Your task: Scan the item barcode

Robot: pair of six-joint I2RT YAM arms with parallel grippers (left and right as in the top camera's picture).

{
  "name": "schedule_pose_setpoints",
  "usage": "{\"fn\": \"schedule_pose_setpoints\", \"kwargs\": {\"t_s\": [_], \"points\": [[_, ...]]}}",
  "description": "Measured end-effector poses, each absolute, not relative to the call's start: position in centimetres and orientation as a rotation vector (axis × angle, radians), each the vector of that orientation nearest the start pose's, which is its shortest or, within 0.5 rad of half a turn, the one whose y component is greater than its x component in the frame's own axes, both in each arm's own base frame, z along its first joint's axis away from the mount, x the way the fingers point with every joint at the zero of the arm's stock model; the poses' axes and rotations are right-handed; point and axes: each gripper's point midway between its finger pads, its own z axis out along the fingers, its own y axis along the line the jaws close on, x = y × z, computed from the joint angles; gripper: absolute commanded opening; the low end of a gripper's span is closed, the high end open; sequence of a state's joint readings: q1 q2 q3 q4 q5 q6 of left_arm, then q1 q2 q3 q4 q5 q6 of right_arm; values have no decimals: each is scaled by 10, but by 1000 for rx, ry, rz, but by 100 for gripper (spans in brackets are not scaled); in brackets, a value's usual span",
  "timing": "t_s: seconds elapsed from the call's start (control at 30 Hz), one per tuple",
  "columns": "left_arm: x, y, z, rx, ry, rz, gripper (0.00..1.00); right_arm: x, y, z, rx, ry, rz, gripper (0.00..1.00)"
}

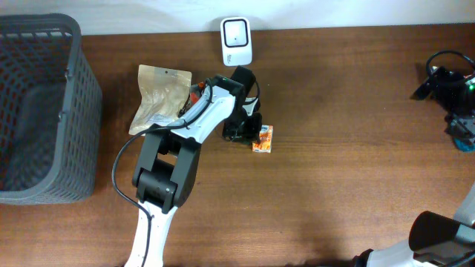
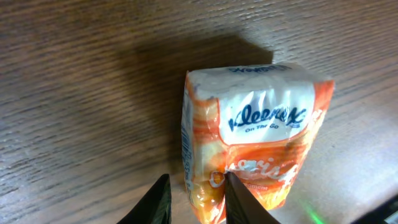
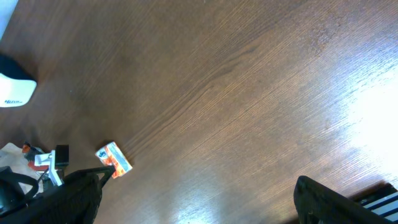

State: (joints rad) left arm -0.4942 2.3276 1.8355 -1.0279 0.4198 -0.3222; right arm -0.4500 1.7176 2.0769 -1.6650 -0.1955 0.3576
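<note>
An orange and white Kleenex tissue pack (image 2: 255, 137) lies flat on the wooden table, also seen in the overhead view as the pack (image 1: 263, 139) and in the right wrist view as the pack (image 3: 114, 159). My left gripper (image 1: 243, 132) is directly over the pack's left end. In the left wrist view the gripper (image 2: 196, 202) is narrowly open: the right finger overlaps the pack's corner, while the left finger stands clear of it over bare wood. A white barcode scanner (image 1: 236, 41) stands at the back edge. My right gripper (image 3: 205, 199) is wide open over bare table, far to the right.
A grey plastic basket (image 1: 37, 111) fills the left side. A brown paper pouch (image 1: 159, 96) lies beside the left arm, between basket and scanner. The right arm (image 1: 449, 89) sits at the right edge. A green light spot (image 2: 311, 214) shows on the wood by the pack.
</note>
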Motion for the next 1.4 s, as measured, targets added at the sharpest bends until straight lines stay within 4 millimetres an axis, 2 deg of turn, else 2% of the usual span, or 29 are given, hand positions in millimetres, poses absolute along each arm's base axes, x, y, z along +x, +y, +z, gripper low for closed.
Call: {"fn": "schedule_pose_setpoints", "kwargs": {"t_s": [0.07,0.2,0.33,0.4,0.47,0.57,0.67,0.73,0.87,0.93,1.13,1.27,1.4], "points": [[369,-281,13,290,3180,-681,0,312,-114,283,1088,2642,262,98],[371,-285,14,297,3165,-716,0,312,-114,283,1089,2641,262,98],[373,-277,18,280,3183,-662,0,312,-114,283,1089,2641,262,98],[380,-262,25,253,3207,-533,0,312,-114,283,1089,2642,262,98],[396,-242,42,232,3181,-342,0,312,-114,283,1089,2641,262,98],[429,-208,79,193,3050,-8,0,312,-114,283,1088,2641,262,98],[449,-178,103,115,2913,293,0,312,-114,283,1088,2642,262,98],[452,-164,109,94,2853,461,0,312,-114,283,1088,2642,262,98],[445,-154,112,113,2811,632,0,312,-114,283,1088,2642,262,98],[441,-152,108,126,2815,688,0,312,-114,283,1089,2641,262,98],[421,-162,65,253,2884,837,0,312,-114,283,1088,2641,262,98],[408,-184,47,354,2892,859,2,312,-114,283,1088,2642,262,98],[395,-214,42,424,2884,805,11,312,-114,283,1088,2642,262,98]]}}
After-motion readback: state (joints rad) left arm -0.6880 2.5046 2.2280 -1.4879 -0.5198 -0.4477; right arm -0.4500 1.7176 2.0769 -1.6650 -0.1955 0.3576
